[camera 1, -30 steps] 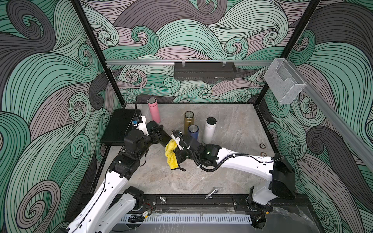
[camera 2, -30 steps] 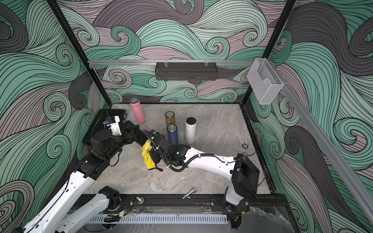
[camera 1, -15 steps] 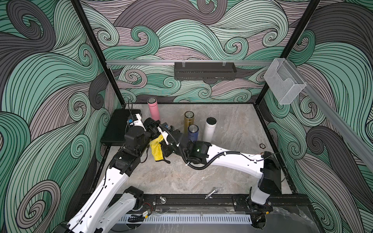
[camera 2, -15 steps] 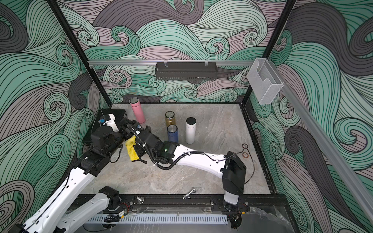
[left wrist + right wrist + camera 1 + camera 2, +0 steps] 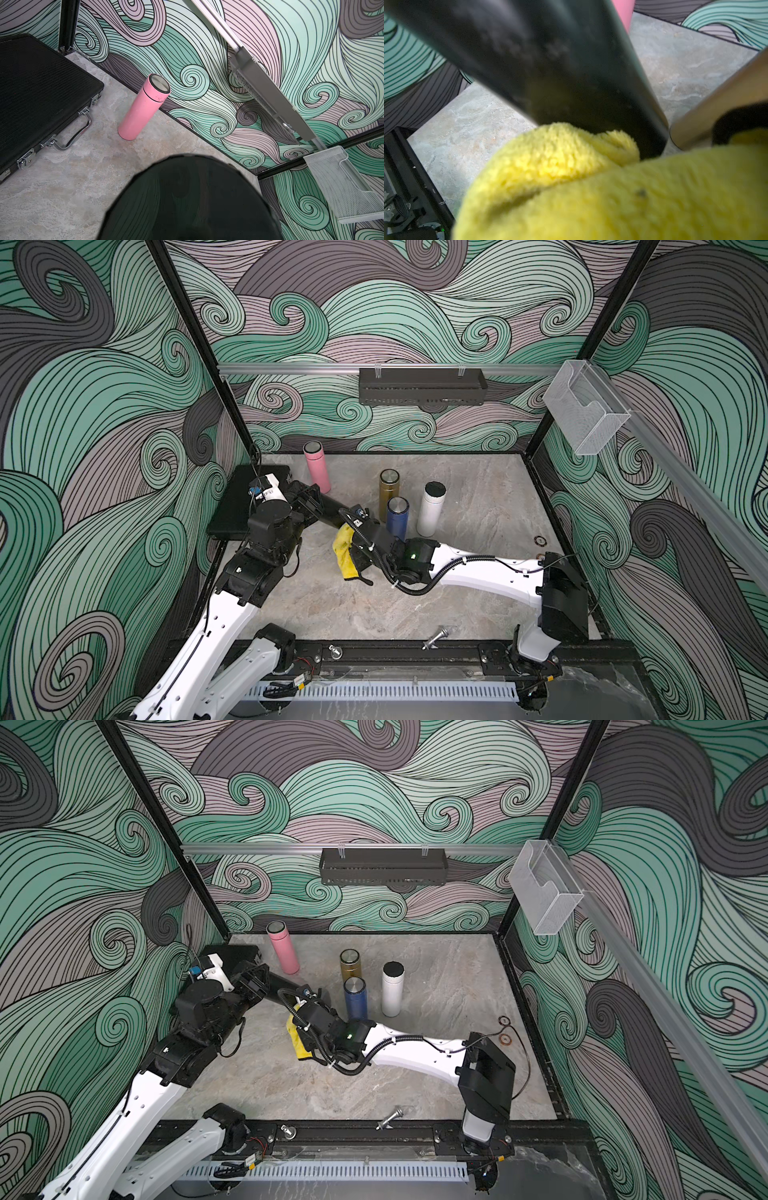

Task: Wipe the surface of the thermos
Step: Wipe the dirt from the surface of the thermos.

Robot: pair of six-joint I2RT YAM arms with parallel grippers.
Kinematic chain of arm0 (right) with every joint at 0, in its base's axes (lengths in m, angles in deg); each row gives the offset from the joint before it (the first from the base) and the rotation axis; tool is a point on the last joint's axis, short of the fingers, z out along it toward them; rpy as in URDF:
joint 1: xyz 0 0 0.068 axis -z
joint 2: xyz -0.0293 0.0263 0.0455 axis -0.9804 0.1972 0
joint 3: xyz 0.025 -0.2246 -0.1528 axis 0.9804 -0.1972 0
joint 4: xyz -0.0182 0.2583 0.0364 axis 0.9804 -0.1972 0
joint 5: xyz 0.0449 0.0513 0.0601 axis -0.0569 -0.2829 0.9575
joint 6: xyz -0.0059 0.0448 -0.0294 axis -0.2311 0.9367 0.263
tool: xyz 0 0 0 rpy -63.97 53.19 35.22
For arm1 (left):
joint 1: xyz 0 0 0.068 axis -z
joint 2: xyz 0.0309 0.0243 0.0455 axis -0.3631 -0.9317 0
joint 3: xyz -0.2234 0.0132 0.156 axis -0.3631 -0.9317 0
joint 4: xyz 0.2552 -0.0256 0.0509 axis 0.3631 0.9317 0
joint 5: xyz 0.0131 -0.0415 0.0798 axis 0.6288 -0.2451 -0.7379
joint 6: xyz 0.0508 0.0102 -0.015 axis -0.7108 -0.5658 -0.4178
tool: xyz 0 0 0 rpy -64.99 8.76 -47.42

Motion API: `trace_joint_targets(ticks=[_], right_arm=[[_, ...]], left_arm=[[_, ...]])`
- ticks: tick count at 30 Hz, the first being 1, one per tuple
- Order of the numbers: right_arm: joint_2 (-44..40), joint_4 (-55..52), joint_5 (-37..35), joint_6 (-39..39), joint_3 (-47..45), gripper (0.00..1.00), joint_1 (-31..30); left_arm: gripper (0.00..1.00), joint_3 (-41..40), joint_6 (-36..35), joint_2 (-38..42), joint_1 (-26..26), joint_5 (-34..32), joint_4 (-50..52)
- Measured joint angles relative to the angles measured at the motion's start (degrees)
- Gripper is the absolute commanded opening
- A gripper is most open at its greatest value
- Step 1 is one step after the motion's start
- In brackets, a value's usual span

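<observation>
A grey, marble-patterned tabletop (image 5: 478,506) is seen in both top views, closed on three sides by walls (image 5: 395,323) printed with green, mauve and grey waves. At 12 o'clock a metal rail (image 5: 291,368) is fixed across the back wall, and a black rack (image 5: 422,385) is hung on it; at 2 o'clock a clear holder (image 5: 582,414) is mounted on the side wall. The black thermos (image 5: 332,512) is held off the tabletop, lying almost level, at about 9 o'clock from the centre. It is gripped at one end by the left hand (image 5: 307,502), which is held fairly wide around it. The right hand (image 5: 357,537) is closed tightly on a yellow cloth (image 5: 344,551), and the cloth is laid against the free end of the thermos. A pink thermos (image 5: 318,468) is stood at 11 o'clock near the back wall. A gold thermos (image 5: 388,493), a blue thermos (image 5: 397,518) and a white thermos (image 5: 432,510) are stood close together near the centre. A shut black case (image 5: 237,510) is placed flat at 9 o'clock, and a bolt (image 5: 436,637) is lying at 6 o'clock.
</observation>
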State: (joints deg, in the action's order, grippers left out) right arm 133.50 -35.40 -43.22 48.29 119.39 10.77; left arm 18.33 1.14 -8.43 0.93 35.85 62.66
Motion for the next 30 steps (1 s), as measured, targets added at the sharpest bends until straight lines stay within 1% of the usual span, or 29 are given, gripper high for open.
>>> trace_joint_targets(ticks=[6,11,16,21,23,25,30], right_arm=[[2.89,4.09,0.98,-1.57,6.75,0.00,-0.74],[5.57,4.87,0.61,-2.01,10.21,0.00,-1.05],[5.84,5.20,-0.33,-1.25,8.94,0.00,-0.96],[3.13,2.51,-0.22,0.17,3.54,0.00,0.17],[1.40,0.85,1.33,-0.07,1.84,0.00,1.03],[-1.14,-2.40,4.61,-0.96,1.36,0.00,2.10],[-7.67,-9.81,17.11,-1.22,3.30,0.00,7.19]], left_arm=[[0.00,0.39,2.23,-0.02,-0.02,-1.14,-0.66],[0.00,0.39,2.60,0.00,-0.02,-2.75,-1.33],[0.00,0.39,2.05,-0.02,0.00,-3.19,-1.07],[0.00,0.39,0.37,0.11,0.09,-3.17,-0.85],[0.00,0.39,-1.33,0.31,0.11,-2.95,-0.87],[0.00,0.42,-4.22,0.31,0.09,-1.62,-0.94],[0.00,3.78,-11.41,-1.64,0.11,5.57,1.40]])
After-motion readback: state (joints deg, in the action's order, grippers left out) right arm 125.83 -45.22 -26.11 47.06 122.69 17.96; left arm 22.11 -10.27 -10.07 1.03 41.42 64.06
